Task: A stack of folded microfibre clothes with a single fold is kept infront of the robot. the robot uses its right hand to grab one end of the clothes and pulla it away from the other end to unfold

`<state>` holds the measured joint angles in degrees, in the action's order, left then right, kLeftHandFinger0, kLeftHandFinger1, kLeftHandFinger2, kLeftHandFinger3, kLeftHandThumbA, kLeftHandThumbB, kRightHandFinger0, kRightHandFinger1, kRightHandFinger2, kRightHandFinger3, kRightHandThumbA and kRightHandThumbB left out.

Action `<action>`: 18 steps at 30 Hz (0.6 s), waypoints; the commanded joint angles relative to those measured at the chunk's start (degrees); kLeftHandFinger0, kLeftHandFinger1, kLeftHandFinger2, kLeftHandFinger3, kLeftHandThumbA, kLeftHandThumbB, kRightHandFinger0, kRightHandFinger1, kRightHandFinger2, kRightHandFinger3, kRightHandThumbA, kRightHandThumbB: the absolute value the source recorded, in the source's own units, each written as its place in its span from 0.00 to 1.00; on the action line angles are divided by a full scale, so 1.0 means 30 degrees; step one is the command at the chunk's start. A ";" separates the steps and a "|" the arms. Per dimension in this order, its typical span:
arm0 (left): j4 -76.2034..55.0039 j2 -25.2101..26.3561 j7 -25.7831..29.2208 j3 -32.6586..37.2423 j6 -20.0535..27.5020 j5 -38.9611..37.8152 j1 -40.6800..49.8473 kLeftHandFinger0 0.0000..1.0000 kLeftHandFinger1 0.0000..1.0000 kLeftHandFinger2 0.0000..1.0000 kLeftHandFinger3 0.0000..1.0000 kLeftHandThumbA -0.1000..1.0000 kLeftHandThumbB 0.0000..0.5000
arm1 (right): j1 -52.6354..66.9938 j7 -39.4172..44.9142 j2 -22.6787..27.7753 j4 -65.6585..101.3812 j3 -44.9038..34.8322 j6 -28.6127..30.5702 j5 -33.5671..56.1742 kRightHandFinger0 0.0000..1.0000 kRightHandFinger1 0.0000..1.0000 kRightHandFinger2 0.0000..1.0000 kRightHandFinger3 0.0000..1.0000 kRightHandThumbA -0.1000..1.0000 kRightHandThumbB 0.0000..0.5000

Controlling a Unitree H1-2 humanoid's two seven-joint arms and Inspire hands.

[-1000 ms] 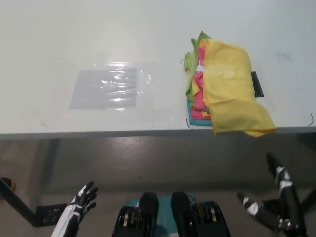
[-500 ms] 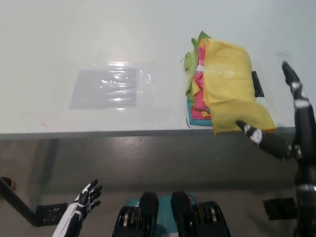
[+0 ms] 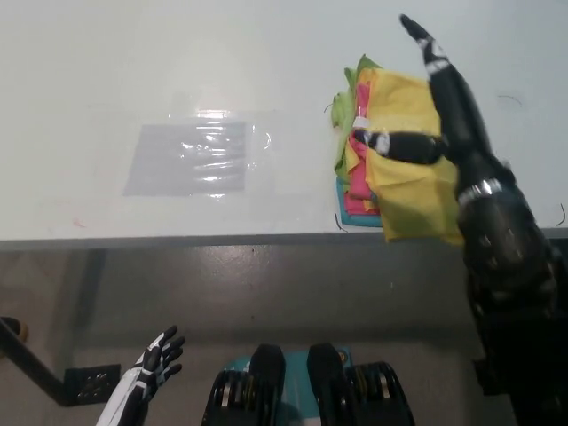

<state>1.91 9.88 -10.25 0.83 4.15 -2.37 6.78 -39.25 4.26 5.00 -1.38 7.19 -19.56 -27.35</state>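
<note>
A stack of folded microfibre cloths lies at the right of the white table [image 3: 177, 71], near its front edge. A yellow cloth [image 3: 399, 191] lies on top, its near end hanging over the edge. Pink [image 3: 357, 182], green [image 3: 342, 111] and teal layers show along the stack's left side. My black right hand [image 3: 435, 115] is stretched over the yellow cloth, open, fingers apart, one pointing to the far side and one lying leftward across the cloth. It grips nothing. My white left hand [image 3: 146, 373] rests low at the bottom left, below the table, fingers spread.
A clear plastic sheet [image 3: 191, 158] lies flat on the table left of the stack. A small dark object [image 3: 462, 151] lies beside the stack's right side, partly hidden by my arm. A dark metal bracket [image 3: 53, 377] shows on the floor at the bottom left.
My right arm has risen from below the table's front edge and reached forward, so the hand is now over the yellow cloth. The stack and the left hand stay where they were.
</note>
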 commanded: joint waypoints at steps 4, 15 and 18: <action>-0.0526 0.0364 -0.0090 0.0046 0.0445 0.0260 -0.0142 1.00 1.00 1.00 1.00 0.99 0.37 | -0.3071 -0.0090 -0.0322 -0.4419 -0.0422 -0.1539 0.0800 1.00 1.00 1.00 1.00 1.00 0.63; -0.0899 0.0479 -0.0043 0.0017 0.0131 0.0525 -0.0411 1.00 1.00 1.00 1.00 0.98 0.40 | -0.5629 -0.1885 0.0218 -1.0738 0.0741 -0.0966 -0.0470 1.00 1.00 1.00 1.00 1.00 0.63; -0.0933 0.0471 -0.0091 0.0043 0.0084 0.0503 -0.0457 1.00 1.00 1.00 1.00 0.98 0.40 | -0.5728 -0.2244 0.0246 -1.1728 0.0841 -0.0890 -0.0468 1.00 1.00 1.00 1.00 1.00 0.63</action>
<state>1.27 10.13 -10.26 0.84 4.02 -1.51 6.31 -52.06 1.23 4.77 -35.05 9.00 -22.98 -27.45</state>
